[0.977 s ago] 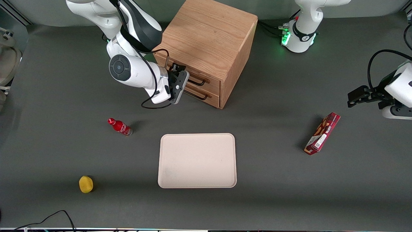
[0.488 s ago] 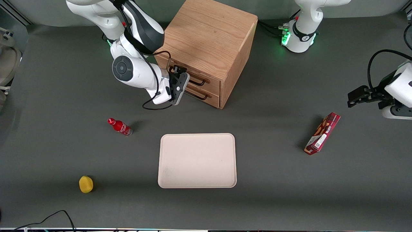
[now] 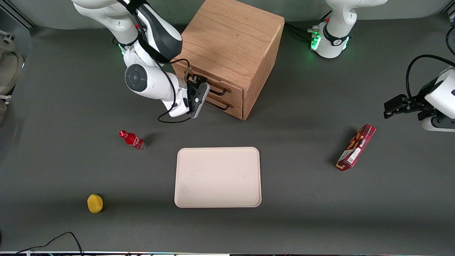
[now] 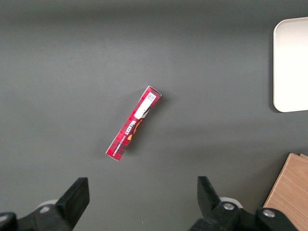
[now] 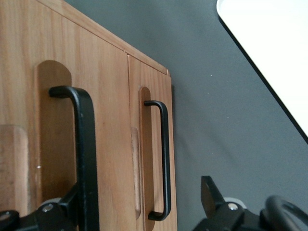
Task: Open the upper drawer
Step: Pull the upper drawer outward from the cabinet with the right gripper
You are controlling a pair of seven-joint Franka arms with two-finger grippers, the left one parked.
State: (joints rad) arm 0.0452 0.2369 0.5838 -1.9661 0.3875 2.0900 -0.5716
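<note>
We have the right arm's end effector (image 3: 196, 93) right in front of the light-oak cabinet (image 3: 231, 42), fingers spread, nothing gripped. One finger (image 5: 62, 209) sits against the thin black wire bar handle (image 5: 84, 159) of the wide shallow upper drawer (image 5: 62, 120); the other finger (image 5: 211, 197) is out past the lower drawer (image 5: 149, 144). Upper drawer front sits flush, closed. Nearer the front camera on the dark grey worktop (image 3: 302, 213): beige rectangular tray (image 3: 218, 177), small red bottle (image 3: 132, 139), yellow round fruit (image 3: 95, 203).
</note>
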